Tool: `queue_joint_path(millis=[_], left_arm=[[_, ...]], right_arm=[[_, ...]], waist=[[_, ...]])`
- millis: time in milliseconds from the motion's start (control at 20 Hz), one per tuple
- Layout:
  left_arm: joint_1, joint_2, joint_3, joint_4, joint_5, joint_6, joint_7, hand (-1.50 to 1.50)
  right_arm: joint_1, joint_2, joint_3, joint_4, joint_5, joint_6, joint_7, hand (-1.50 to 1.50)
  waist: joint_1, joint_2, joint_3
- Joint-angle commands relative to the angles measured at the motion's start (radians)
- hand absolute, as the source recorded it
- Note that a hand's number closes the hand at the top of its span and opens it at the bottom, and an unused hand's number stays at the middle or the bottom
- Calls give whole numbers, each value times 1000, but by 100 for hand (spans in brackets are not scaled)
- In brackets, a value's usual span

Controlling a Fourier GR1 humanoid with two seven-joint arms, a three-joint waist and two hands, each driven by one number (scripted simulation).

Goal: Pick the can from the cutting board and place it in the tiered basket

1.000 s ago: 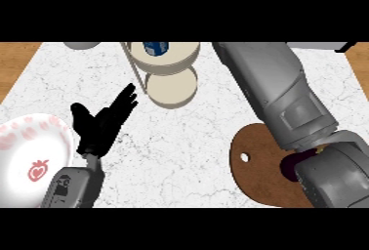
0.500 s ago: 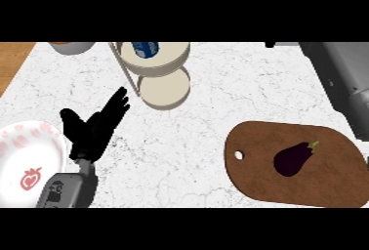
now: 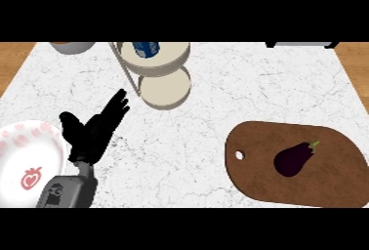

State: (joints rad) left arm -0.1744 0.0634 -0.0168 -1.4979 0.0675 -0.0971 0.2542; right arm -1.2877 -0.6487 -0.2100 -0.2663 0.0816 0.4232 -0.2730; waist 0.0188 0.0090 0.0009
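A blue can (image 3: 146, 49) sits in the upper tier of the cream tiered basket (image 3: 173, 61) at the counter's far middle. The basket's lower tier (image 3: 166, 90) holds nothing. The brown cutting board (image 3: 324, 180) lies at the right front, with only a dark purple eggplant (image 3: 294, 158) on it. My left hand (image 3: 92, 130) rests open at the left front, fingers straight and pointing up toward the basket, well apart from it. My right hand shows nowhere in the head view.
A white plate (image 3: 14, 156) with a red strawberry print lies at the left edge beside my left forearm. A bowl (image 3: 70, 46) stands at the far left. The counter is white marble with wooden floor past both sides.
The right arm has pulled out of view, uncovering the whole cutting board and eggplant. The view has shifted slightly. The left hand has stayed open in place.
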Motion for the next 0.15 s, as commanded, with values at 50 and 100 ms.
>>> queue_joint_path(millis=[50, 100], left_arm=[[-10, -31, -21, 14, -28, 32, -4, 0], [-45, 15, 23, 39, 20, -25, -4, 0]], right_arm=[[42, -113, -19, 16, -1, 104, -53, -150], [72, -141, -31, 14, -13, 138, -77, -150]], waist=[[9, 4, 0], [3, 4, 0]])
